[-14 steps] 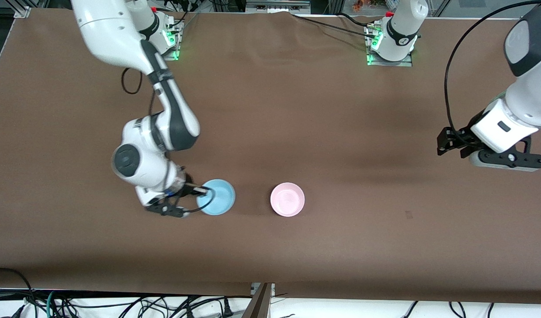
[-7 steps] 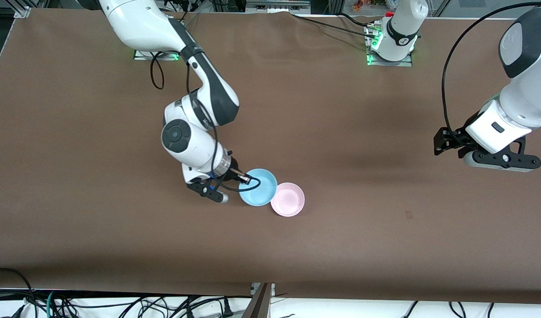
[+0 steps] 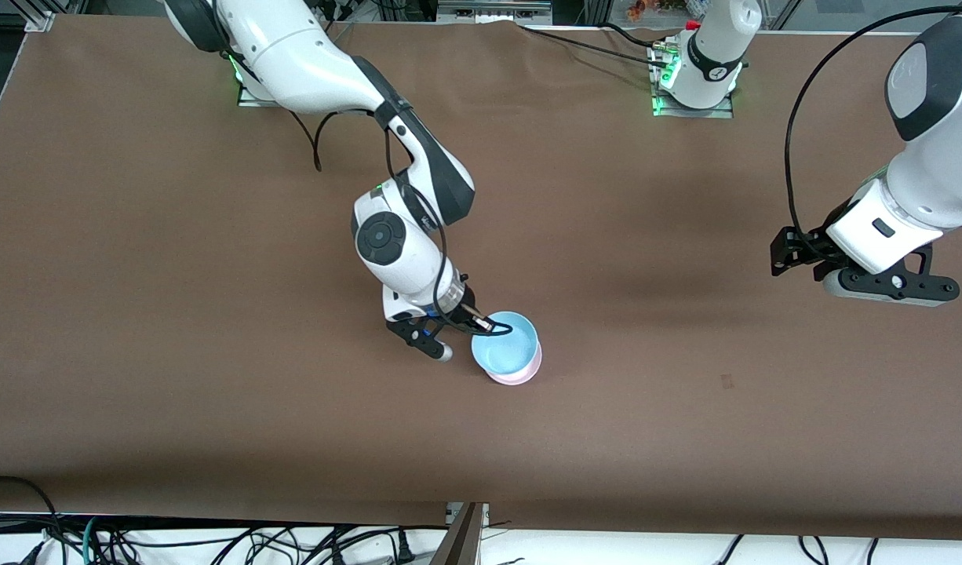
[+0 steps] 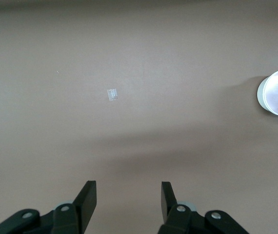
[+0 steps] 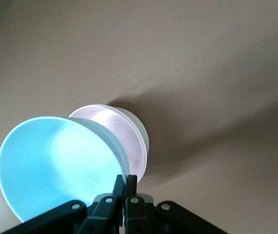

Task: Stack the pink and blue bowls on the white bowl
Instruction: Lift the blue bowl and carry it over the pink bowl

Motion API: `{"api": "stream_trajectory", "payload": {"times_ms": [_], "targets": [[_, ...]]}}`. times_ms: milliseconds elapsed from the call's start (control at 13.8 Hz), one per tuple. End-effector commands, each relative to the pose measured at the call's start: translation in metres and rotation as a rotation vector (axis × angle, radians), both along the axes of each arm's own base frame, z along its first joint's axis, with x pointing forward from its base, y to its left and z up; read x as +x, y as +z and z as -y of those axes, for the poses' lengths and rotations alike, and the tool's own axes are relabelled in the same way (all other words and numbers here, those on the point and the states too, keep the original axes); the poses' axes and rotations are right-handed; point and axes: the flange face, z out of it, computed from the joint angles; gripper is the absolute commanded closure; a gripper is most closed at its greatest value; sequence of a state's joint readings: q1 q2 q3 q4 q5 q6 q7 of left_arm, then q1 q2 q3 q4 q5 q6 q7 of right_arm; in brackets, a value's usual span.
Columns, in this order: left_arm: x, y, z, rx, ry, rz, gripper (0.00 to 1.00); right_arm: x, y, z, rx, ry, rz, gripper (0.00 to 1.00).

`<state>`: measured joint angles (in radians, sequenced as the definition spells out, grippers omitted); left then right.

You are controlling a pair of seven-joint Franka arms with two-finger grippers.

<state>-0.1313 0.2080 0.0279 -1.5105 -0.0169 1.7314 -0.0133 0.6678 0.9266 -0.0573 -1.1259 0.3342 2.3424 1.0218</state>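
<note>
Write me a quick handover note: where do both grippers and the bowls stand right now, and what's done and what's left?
Right gripper: shut on the rim of the blue bowl, holding it in the air over the pink bowl.
Left gripper: open, holding nothing, waiting above bare table toward the left arm's end.
Pink bowl: on the table; in the right wrist view it appears nested in a white bowl.
Done: pink apparently on white, blue picked up.
Left: lower blue into pink, release, withdraw.

The right gripper point(image 3: 481, 323), fingers pinched shut, reaches down mid-table; the left gripper point(image 4: 128, 195) waits aloft, fingers seemingly parted.
</note>
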Motion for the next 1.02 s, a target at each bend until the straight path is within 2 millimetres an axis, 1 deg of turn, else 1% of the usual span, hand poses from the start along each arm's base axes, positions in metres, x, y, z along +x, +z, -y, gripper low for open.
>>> {"api": "stream_trajectory", "payload": {"times_ms": [0, 218, 362, 435, 508, 580, 652, 725, 943], "targets": [[0.0, 0.0, -0.003, 0.019, -0.016, 0.012, 0.38, 0.006, 0.003, -0.003, 0.009, -0.026, 0.006, 1.0], [0.001, -0.001, -0.003, 0.02, -0.016, 0.011, 0.38, -0.003, -0.019, -0.012, -0.005, -0.047, -0.026, 1.0], [0.0, 0.0, -0.003, 0.019, -0.016, 0.012, 0.38, -0.004, -0.025, -0.012, -0.007, -0.05, -0.034, 1.0], [0.0, 0.0, -0.003, 0.019, -0.016, 0.012, 0.38, -0.006, -0.024, -0.014, -0.005, -0.053, -0.034, 1.0], [0.0, 0.0, -0.003, 0.02, -0.016, 0.012, 0.38, -0.008, -0.027, -0.017, -0.007, -0.049, -0.036, 1.0], [0.0, 0.001, -0.003, 0.02, -0.016, 0.012, 0.38, -0.008, -0.033, -0.016, -0.011, -0.051, -0.037, 1.0], [-0.001, 0.001, -0.003, 0.02, -0.016, 0.012, 0.38, -0.008, -0.034, -0.018, -0.005, -0.052, -0.027, 1.0], [-0.001, 0.002, -0.003, 0.02, -0.017, 0.014, 0.37, -0.007, -0.039, -0.017, -0.004, -0.055, -0.024, 1.0], [-0.002, 0.004, -0.002, 0.02, -0.019, 0.012, 0.37, -0.006, -0.037, -0.017, 0.001, -0.058, -0.013, 1.0]]}}
